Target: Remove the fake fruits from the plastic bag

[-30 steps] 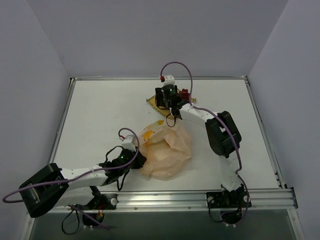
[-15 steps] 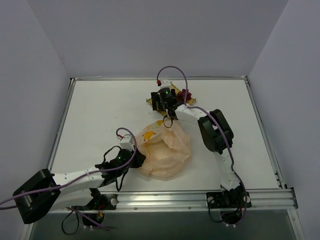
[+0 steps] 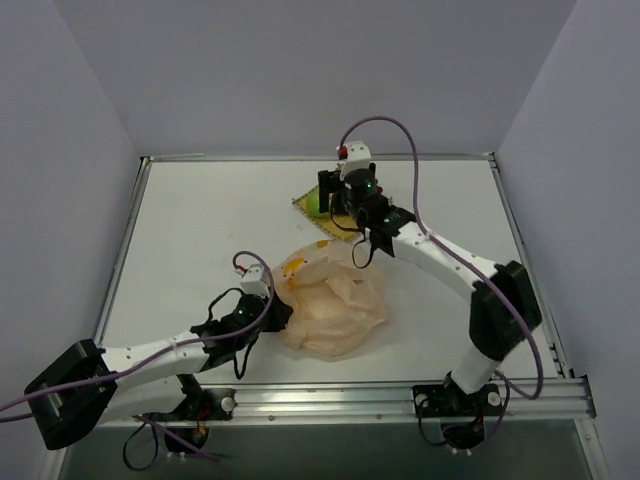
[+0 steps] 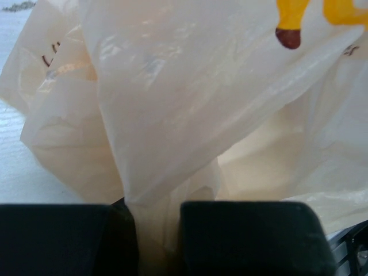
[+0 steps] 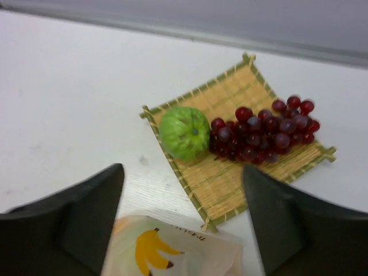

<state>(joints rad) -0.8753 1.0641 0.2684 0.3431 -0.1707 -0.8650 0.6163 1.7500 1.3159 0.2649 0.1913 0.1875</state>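
Green fruit (image 5: pixel 184 132) and red grapes (image 5: pixel 264 131) already sit on the mat (image 5: pixel 236 86), the right tool (image 5: pixel 184 172) is wide and empty, and the left tool (image 4: pixel 158 230) pinches the bag (image 4: pixel 190 103), which likely hides more.

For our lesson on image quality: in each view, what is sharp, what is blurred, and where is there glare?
Right wrist view: green fruit and grape bunch slightly soft, right gripper's fingers blurred at close range. Left wrist view: plastic bag fills the frame, translucent, with faint sheen. Top view: even light, soft shadows, no glare.
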